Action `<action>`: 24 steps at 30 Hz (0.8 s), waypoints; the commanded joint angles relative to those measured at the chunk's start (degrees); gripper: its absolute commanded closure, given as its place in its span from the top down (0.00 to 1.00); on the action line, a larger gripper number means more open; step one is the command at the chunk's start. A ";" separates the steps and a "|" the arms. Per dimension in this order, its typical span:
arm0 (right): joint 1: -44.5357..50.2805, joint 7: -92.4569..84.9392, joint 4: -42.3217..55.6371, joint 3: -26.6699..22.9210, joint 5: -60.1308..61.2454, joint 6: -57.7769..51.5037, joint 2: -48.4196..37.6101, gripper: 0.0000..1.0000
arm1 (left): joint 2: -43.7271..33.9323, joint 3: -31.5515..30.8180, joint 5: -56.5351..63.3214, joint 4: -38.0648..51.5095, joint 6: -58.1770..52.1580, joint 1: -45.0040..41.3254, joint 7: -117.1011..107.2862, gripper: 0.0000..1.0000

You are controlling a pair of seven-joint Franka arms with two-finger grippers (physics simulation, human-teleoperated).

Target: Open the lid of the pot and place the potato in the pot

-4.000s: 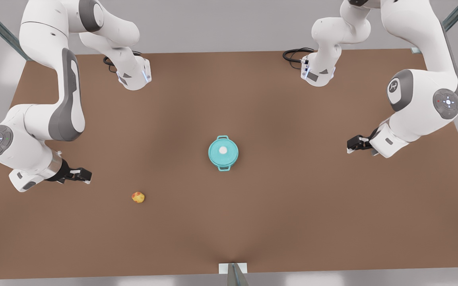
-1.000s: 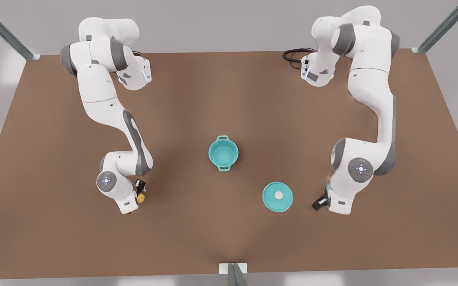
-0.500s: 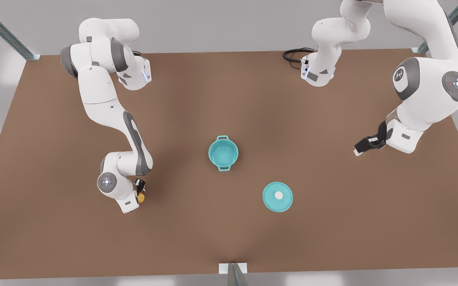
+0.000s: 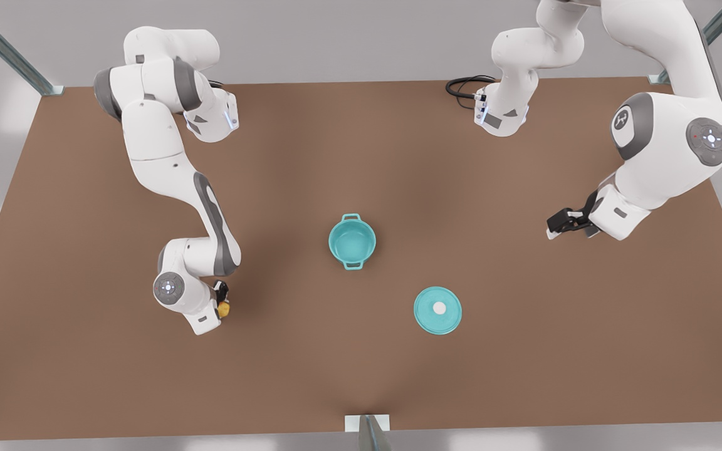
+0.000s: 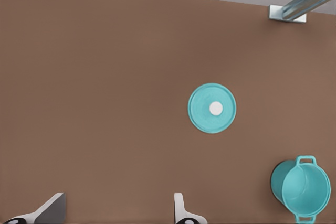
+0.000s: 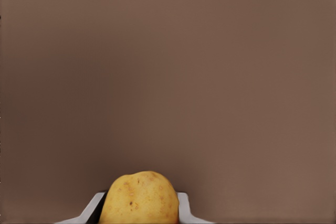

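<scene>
reading the right wrist view first, i see the lumpy yellow-orange potato [image 6: 139,198] sitting between two pale fingers [image 6: 184,208] that press against its sides, so the right gripper [image 4: 222,300] is clamped on it; the front view shows this gripper at the front view's left, low over the brown table [image 4: 361,376], with the potato as a small orange spot under the wrist. that arm is bent sharply at the elbow, and its wrist points down.

the left wrist view shows the left gripper [image 5: 118,211] with fingers spread well apart and nothing between them. in the front view i find the left gripper at the front view's right, raised and well apart from everything, and its arm waits with the elbow high.

the flat round teal pot lid [image 4: 437,309] with a white centre knob lies flat on the table, near the small round teal pot [image 4: 352,240] but apart from it, toward the near edge. the pot stands upright at mid-table, uncovered, its interior bare, with loop handles on opposite rim sides. potato and pot are well apart.
</scene>
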 commanded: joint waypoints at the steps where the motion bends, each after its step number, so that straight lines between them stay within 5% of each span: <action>1: 0.01 -0.16 0.02 0.00 -0.17 -1.19 -0.24 0.51 | -0.05 -0.03 0.02 0.03 0.10 0.03 8.98 1.00; 24: 7.91 16.98 -0.68 2.46 -0.52 -22.19 -14.66 0.50 | -0.05 -0.03 0.02 0.03 0.10 0.03 9.07 1.00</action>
